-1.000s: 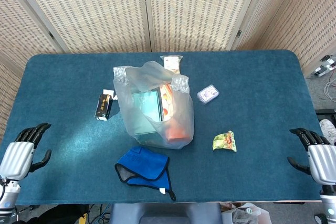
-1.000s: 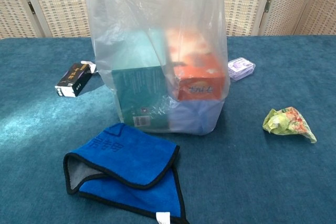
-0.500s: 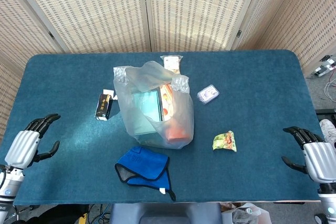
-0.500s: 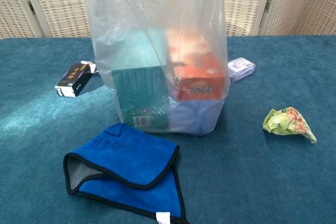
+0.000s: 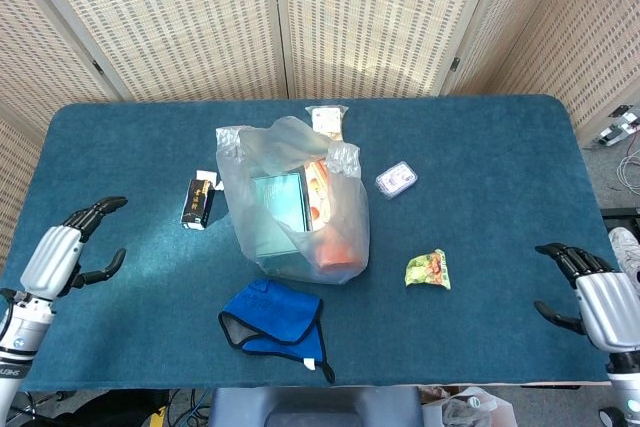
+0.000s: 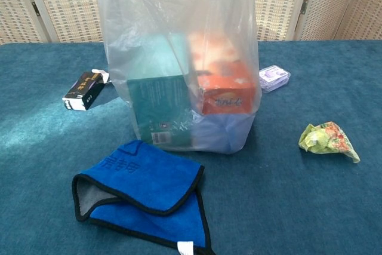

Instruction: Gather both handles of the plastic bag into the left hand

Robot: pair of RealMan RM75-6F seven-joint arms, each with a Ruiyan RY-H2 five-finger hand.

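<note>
Head view: our left robot hand (image 5: 62, 255) has crept in from eight o'clock toward the bag (image 5: 296, 209) at desk centre; the right robot hand (image 5: 592, 297) edges in at four. The approach is on, handles ungathered. Both hands spread, holding nothing. Chest view: the bag (image 6: 182, 64) stands upright, unchanged; no hands show.
</note>
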